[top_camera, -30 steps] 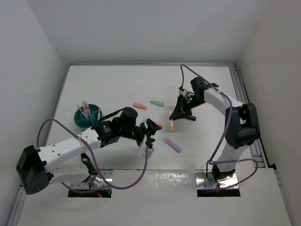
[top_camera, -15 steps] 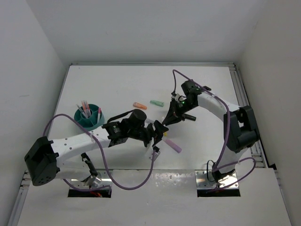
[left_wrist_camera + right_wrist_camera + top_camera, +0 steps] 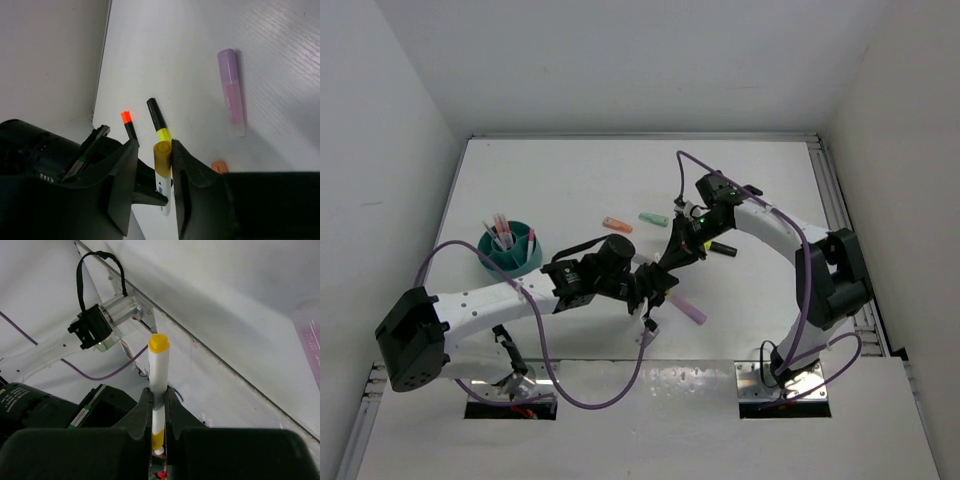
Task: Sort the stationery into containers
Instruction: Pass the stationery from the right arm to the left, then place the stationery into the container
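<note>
The right hand (image 3: 671,257) lifted the white plastic marker with a yellow cap (image 3: 158,382) a little higher and swung left. The left hand (image 3: 654,279) reached right until its parted fingers (image 3: 120,185) flanked the cap.

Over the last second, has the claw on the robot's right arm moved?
Yes. The right claw has shifted leftward, narrowing its sideways gap to the mint green plastic highlighter, which stayed put.

Mid-table (image 3: 570,180), I have the right gripper (image 3: 158,392) holding its marker (image 3: 159,365) between the left gripper (image 3: 154,146) fingers (image 3: 120,175). The bowl (image 3: 496,262), pens (image 3: 502,228) upright in it, sits at the left. Two markers (image 3: 617,224) (image 3: 653,218) lie beyond the grippers, and a third marker (image 3: 687,308) lies just near-right of them.
</note>
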Motion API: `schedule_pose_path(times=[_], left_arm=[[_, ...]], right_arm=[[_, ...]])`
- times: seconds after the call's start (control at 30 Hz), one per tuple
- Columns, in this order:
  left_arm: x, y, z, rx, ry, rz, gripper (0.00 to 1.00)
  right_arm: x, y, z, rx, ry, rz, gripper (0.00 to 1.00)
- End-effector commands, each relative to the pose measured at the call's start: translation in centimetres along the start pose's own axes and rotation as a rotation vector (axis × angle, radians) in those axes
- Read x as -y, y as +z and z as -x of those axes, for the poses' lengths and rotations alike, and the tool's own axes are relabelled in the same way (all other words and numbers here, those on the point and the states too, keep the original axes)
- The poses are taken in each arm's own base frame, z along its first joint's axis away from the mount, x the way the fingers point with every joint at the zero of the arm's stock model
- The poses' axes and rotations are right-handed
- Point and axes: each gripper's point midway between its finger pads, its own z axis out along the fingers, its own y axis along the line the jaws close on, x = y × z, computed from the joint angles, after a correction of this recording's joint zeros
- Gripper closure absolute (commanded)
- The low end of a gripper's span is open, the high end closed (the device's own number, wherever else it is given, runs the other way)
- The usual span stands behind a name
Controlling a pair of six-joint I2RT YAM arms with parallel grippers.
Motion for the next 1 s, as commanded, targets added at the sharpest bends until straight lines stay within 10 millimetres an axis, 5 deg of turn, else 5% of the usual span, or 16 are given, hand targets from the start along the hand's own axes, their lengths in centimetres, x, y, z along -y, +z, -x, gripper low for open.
schedule_pose_path(times=[0.0,0.1,0.13,0.23,0.27,0.3,0.37,0.43,0.47,0.5,0.53,0.57,0.63,0.77,0.87,0.97], left_arm=[[-0.9,0.0,1.5,0.046,0.092,0.025,0.63],[-1.1,-0.2,1.2,0.028,0.087,0.030,0.79],[-1.3,-0.3,1.1,0.017,0.083,0.038,0.92],[-1.8,-0.7,1.0,0.003,0.051,0.067,1.00],[-2.0,-1.0,1.1,0.001,0.040,0.075,1.00],[-2.2,-1.1,1.3,0.003,0.033,0.078,1.00],[-3.5,-2.1,1.6,-0.011,-0.022,0.123,1.00],[-5.8,-3.7,1.4,-0.054,-0.124,0.222,1.00],[-6.7,-4.4,1.0,-0.067,-0.325,0.291,1.00],[-10.0,-6.7,-0.5,-0.139,-0.410,0.428,1.00],[-11.2,-8.0,-1.5,-0.168,-0.526,0.496,1.00],[-10.6,-8.8,-2.7,-0.204,-0.769,0.536,1.00],[-12.6,-13.2,-6.8,-0.320,-1.056,0.745,1.00],[-10.1,-22.3,-13.4,-0.430,-1.345,0.997,1.00],[-7.4,-26.4,-14.9,-0.447,-1.392,1.119,1.00],[-5.4,-28.4,-15.0,-0.378,-1.394,1.159,1.00]], right_arm=[[-2.3,-0.8,-0.3,0.017,-0.046,0.059,1.00],[-2.7,-1.1,-0.4,0.028,-0.057,0.065,1.00],[-2.8,-1.3,-0.5,0.033,-0.061,0.065,1.00],[-3.0,-1.3,-0.7,0.035,-0.071,0.079,1.00],[-3.0,-1.5,-0.7,0.036,-0.070,0.085,0.95],[-3.1,-1.6,-0.5,0.038,-0.069,0.096,0.72],[-3.1,-3.1,0.9,0.078,-0.078,0.123,0.55],[-2.1,-5.3,2.5,0.124,-0.037,0.121,0.50],[-2.0,-6.6,3.8,0.154,-0.078,0.117,0.50],[-1.4,-7.7,3.7,0.149,-0.047,0.100,0.50],[-0.4,-9.3,4.8,0.195,-0.036,0.084,0.52],[-0.1,-10.4,5.5,0.226,-0.084,0.063,0.53],[1.5,-12.2,6.1,0.281,-0.093,0.017,0.54],[3.0,-13.6,6.0,0.343,-0.145,-0.053,0.57],[3.5,-13.6,5.7,0.351,-0.174,-0.085,0.58],[3.9,-13.5,5.3,0.348,-0.195,-0.111,0.59]])
